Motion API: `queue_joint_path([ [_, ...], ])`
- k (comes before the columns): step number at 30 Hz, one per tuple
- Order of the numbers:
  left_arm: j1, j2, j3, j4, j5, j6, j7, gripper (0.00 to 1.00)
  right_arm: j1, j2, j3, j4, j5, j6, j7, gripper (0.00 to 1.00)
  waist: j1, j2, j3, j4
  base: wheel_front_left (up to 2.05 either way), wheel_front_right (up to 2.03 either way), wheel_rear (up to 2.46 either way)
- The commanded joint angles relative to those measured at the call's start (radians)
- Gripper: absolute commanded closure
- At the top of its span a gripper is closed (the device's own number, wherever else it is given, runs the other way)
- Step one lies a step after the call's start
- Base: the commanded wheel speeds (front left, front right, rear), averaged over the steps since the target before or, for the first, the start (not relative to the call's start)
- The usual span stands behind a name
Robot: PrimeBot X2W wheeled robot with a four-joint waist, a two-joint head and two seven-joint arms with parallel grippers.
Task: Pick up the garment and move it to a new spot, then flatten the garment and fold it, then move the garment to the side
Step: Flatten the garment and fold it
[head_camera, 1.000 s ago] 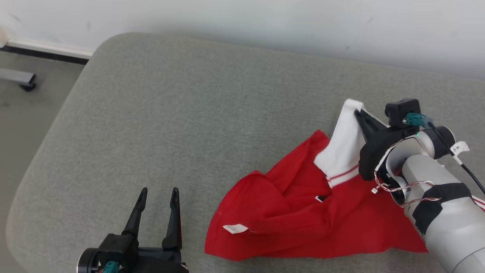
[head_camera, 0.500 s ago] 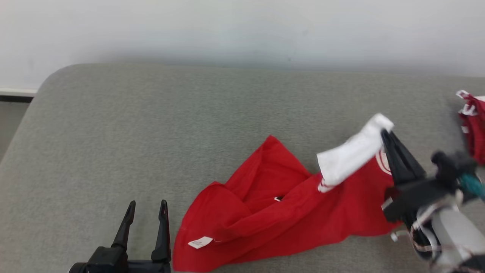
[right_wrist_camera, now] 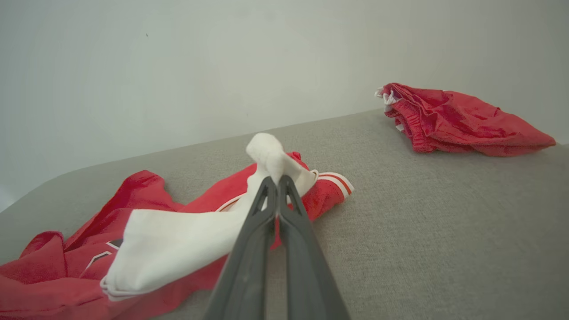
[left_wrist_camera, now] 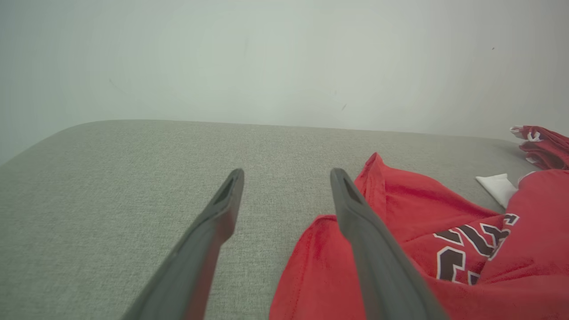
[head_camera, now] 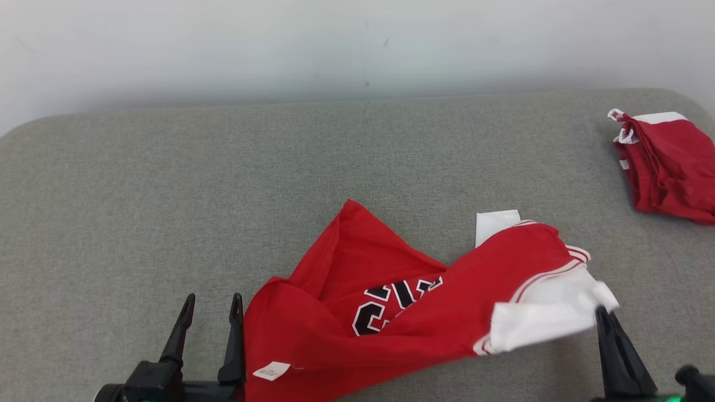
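Note:
The garment (head_camera: 391, 312) is a red jersey with white sleeve panels and black lettering, lying crumpled on the grey cushion (head_camera: 223, 184). My right gripper (head_camera: 602, 312) is at the lower right, shut on the white sleeve (head_camera: 550, 312), which it holds lifted off the cushion. From the right wrist the fingers (right_wrist_camera: 266, 200) pinch the white cloth (right_wrist_camera: 271, 155), and the garment (right_wrist_camera: 89, 249) trails to the left. My left gripper (head_camera: 212, 304) is open at the lower left, just left of the hem and its white tag (head_camera: 271, 371). In its wrist view the garment (left_wrist_camera: 400, 249) lies beside the right finger (left_wrist_camera: 355, 213).
A second red garment (head_camera: 667, 162) lies bunched at the far right of the cushion, also seen as the red bundle (right_wrist_camera: 458, 118). A pale wall (head_camera: 357, 44) runs behind. Bare grey cushion spreads to the left and back.
The camera has swung right. My right gripper has pulled the white sleeve right and toward me, turning the garment over so that black lettering shows. The left gripper has stayed open.

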Motion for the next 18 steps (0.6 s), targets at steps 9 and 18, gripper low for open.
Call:
queue_joint_path([
  [9,0.020,0.001,0.019,0.002,0.020,-0.014,-0.003,0.00,0.106,0.094,-0.117,-0.023,-0.041,-0.002,-0.004,0.00,0.0001,0.0000,-0.033,-0.007,0.00,0.00,0.00],
  [18,0.053,0.001,0.038,0.001,0.030,-0.016,-0.003,0.00,0.097,0.096,-0.131,-0.087,-0.079,-0.002,-0.004,0.00,0.0001,0.0000,-0.078,0.011,0.00,0.00,0.00],
])
